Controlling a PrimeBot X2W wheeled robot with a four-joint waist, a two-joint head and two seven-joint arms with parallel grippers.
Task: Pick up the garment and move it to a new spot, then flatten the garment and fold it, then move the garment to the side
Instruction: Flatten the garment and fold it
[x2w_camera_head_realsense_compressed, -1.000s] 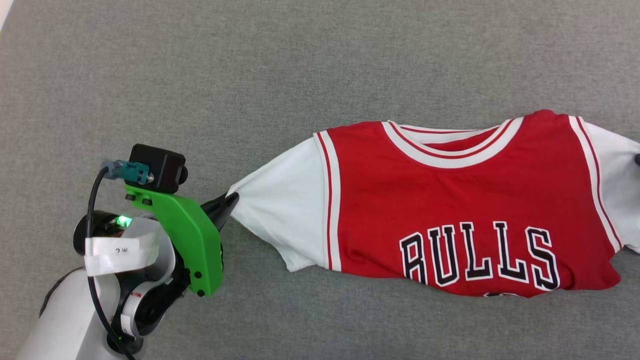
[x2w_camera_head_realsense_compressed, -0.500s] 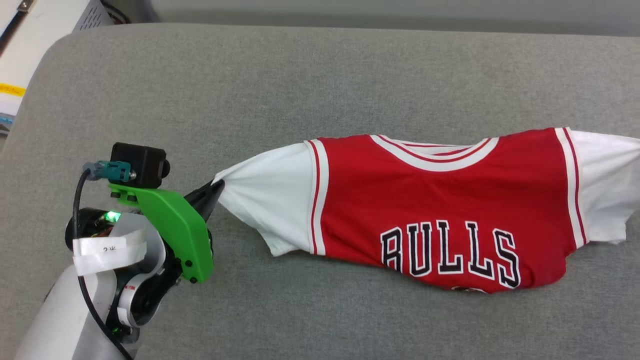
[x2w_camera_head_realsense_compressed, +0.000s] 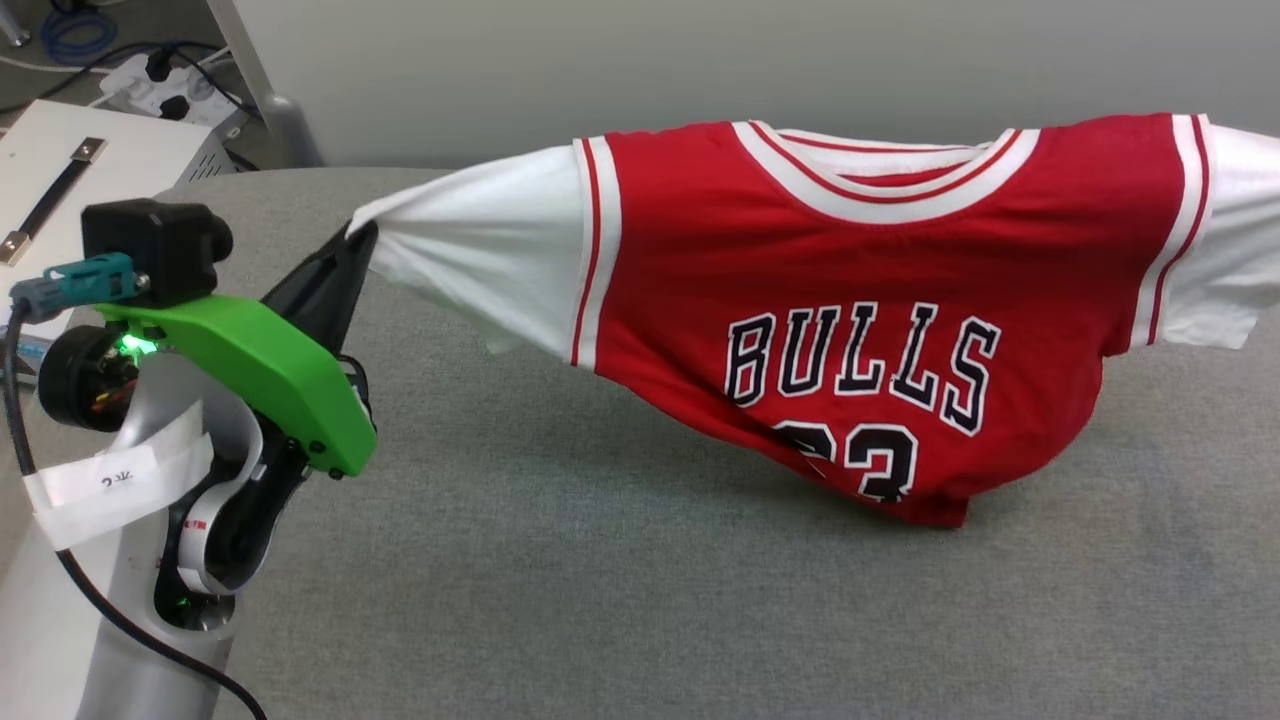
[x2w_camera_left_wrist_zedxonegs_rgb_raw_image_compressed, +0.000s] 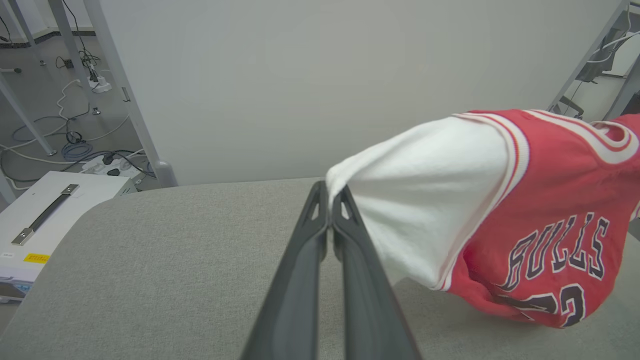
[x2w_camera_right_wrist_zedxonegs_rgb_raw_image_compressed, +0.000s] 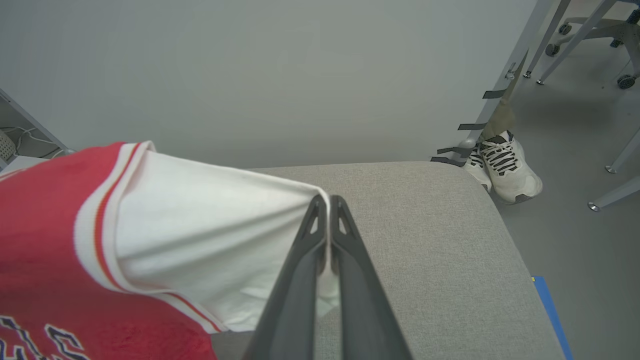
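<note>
Garment (x2w_camera_head_realsense_compressed: 880, 300) hangs stretched between both jaws, sleeve tips pinched inside.

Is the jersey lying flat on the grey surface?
No, the jersey hangs stretched in the air, only its lower edge reaching the surface.

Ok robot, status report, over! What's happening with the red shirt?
Left gripper shut on one white sleeve, right gripper shut on the other. Garment hangs stretched between them over grey surface. Nothing seen in the way.
</note>
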